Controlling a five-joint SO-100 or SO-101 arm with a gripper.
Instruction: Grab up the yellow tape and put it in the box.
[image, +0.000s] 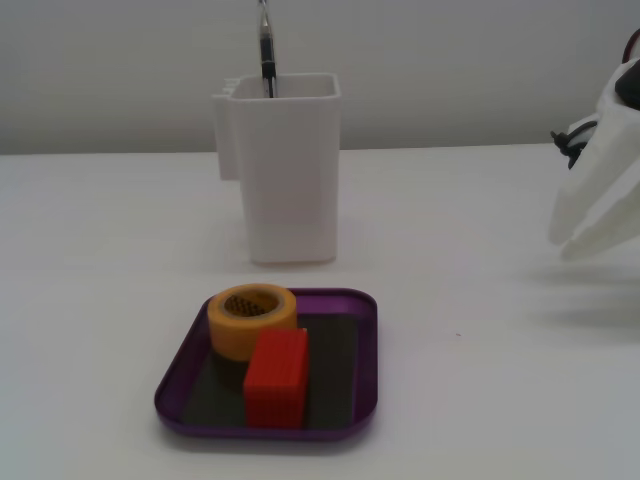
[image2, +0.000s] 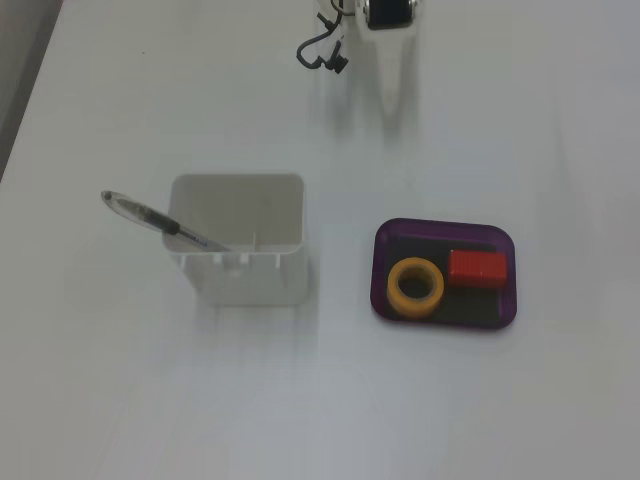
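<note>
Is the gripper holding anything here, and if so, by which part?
Nothing is held. The gripper hangs empty, away from the box, where the yellow tape already lies.

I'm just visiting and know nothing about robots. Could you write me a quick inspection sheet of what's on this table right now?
Surface: plain white table, clean.
Job's things: yellow tape lies flat inside the purple box, hollow core up.
Clutter: red block in the same box, beside the tape; in a fixed view it stands in front of the tape. Tall white container holds a pen.
End effector: white, away from the box, holding nothing; fingers slightly apart.
Cables: a dark cable loops by the arm.
Surroundings: plain pale wall; nothing else seen.
</note>
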